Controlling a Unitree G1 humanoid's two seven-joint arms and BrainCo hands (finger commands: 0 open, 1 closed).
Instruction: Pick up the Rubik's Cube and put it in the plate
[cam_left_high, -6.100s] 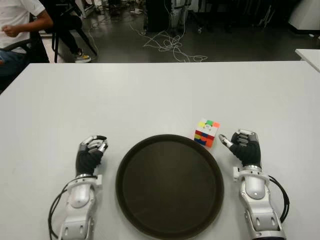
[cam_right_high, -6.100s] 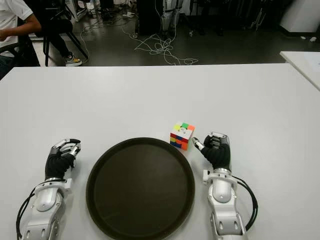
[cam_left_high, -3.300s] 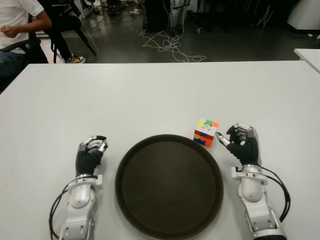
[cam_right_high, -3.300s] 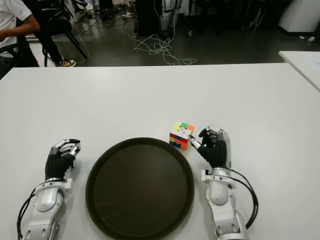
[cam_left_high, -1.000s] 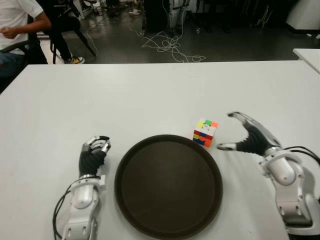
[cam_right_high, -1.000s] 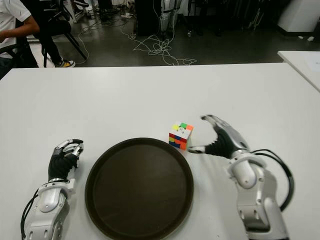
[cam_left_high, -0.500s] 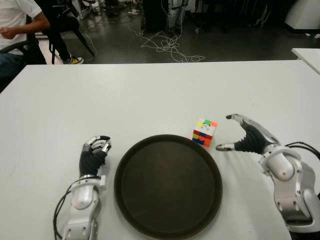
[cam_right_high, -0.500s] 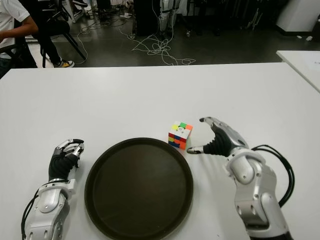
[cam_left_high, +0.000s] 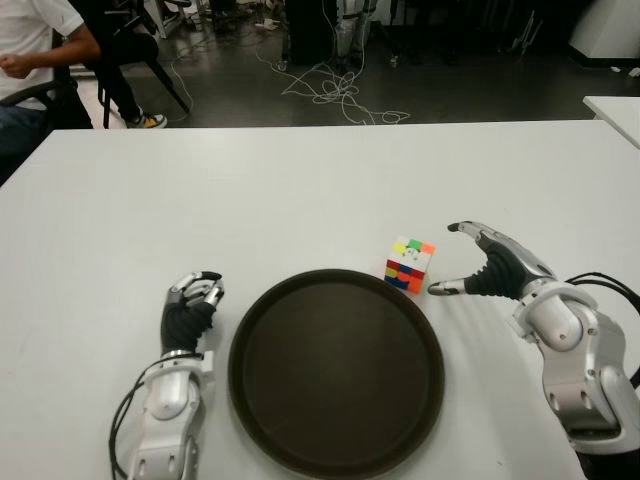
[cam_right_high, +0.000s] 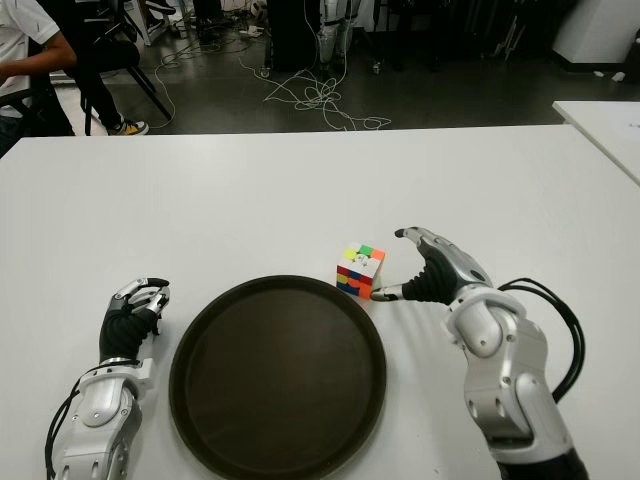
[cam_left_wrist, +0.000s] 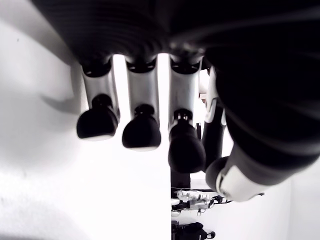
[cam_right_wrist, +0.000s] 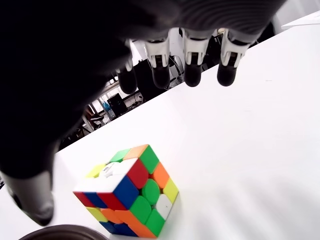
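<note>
Right robot hand (cam_left_high: 478, 270) spread wide, now closer to Rubik's Cube (cam_left_high: 408, 264), not touching.
Plate (cam_left_high: 336, 371) w/ nothing inside; left robot hand (cam_left_high: 189, 308) curled beside it.

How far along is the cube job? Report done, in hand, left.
Done: nothing placed; the plate holds nothing. In hand: the right hand, fingers spread open, is beside the Rubik's Cube on its right, not yet gripping; the cube sits on the table by the plate's far rim. The left hand shows left of the plate. Left: grasp, lift, place.
</note>
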